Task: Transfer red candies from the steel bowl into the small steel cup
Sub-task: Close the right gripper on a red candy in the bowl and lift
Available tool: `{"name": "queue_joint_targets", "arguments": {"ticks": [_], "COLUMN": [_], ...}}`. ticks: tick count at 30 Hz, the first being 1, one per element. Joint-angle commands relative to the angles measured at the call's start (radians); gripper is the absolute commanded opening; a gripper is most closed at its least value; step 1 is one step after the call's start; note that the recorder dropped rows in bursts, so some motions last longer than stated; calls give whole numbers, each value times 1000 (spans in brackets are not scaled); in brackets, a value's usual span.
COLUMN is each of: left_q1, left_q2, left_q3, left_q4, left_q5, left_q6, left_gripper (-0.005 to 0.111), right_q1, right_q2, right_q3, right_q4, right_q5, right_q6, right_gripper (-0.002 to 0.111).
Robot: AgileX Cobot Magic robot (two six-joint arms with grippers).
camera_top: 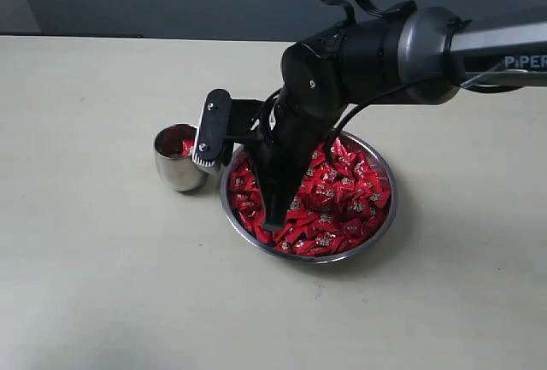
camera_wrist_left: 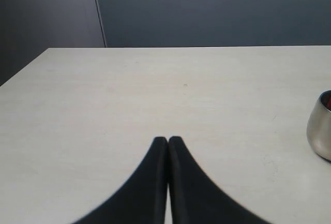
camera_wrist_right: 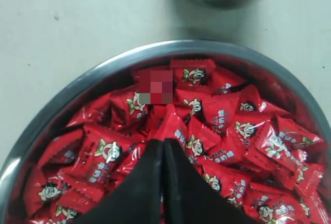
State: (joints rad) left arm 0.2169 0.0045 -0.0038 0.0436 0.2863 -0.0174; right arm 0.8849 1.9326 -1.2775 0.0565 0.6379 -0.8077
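Above small red wrapped candies (camera_top: 342, 199) in the wide shiny steel bowl (camera_top: 386, 220), the right gripper (camera_top: 272, 223) is closed tight; the left gripper (camera_wrist_left: 168, 140) likewise, empty.

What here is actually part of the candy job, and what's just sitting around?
In the job: red candies, steel bowl, small steel cup, right gripper (shut, above the candies).
Not in use: left gripper (shut, over the table), and the table itself.

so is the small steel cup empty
No, red candy shows inside the small steel cup beside the steel bowl.
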Motion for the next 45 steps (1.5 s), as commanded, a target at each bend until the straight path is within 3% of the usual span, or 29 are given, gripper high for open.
{"name": "queue_joint_targets", "arguments": {"ticks": [1, 6, 14, 33, 35, 39, 45], "left_q1": [1, 1, 1, 1, 1, 1, 1], "left_q2": [-4, -4, -4, -4, -4, -4, -4], "left_q3": [4, 4, 4, 4, 4, 4, 4], "left_q4": [1, 1, 1, 1, 1, 1, 1], "left_q5": [-2, -2, -2, -2, -2, -2, -2], "left_q6": [-3, -3, -3, -3, -3, -3, -3], "left_gripper": [0, 0, 0, 0, 0, 0, 0], "right_q1": [1, 1, 1, 7, 7, 7, 7], "right_q2": [-3, -3, 35, 67, 67, 67, 67], "right_q3": [-5, -5, -3, -3, -3, -3, -3], "right_q4": [-31, -29, 11, -11, -41, -74, -87], "right_q5": [-39, -24, -1, 8, 8, 18, -21], "right_q6": [0, 20, 24, 24, 54, 108, 116], "right_gripper": [0, 1, 13, 13, 17, 41, 43]}}
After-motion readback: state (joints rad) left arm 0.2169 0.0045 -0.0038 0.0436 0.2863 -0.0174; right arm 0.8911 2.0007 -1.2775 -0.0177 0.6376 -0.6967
